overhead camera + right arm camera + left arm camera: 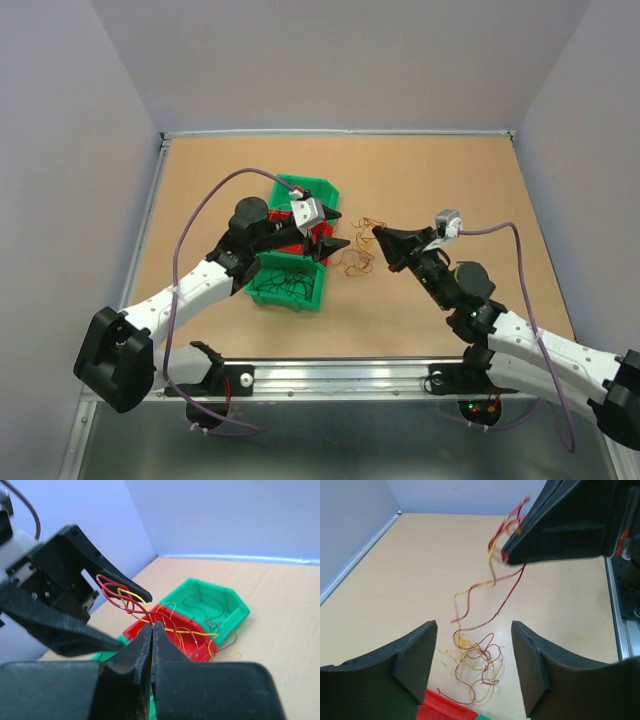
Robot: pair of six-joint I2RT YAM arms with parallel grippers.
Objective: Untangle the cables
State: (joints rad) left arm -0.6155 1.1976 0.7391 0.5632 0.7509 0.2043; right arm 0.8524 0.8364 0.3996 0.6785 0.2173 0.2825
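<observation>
A tangle of thin red and yellow cables point(355, 260) lies on the table just right of the bins. In the left wrist view the loose curls of the cables point(476, 661) rest on the wood between and beyond my left gripper point(475, 652), which stands open with nothing between its fingers. Strands rise from the tangle up to my right gripper point(506, 555). The right gripper point(152, 626) is shut, pinching red and yellow cables point(125, 600) at its tip. In the top view the left gripper point(338, 229) and right gripper point(377, 232) face each other closely.
A green bin point(322, 187) stands behind the left gripper, a red bin point(312, 244) under it, and a second green bin point(262, 294) holding dark wires in front. Dark brown wires also lie in the far green bin point(235, 602). A metal rail runs along the near edge.
</observation>
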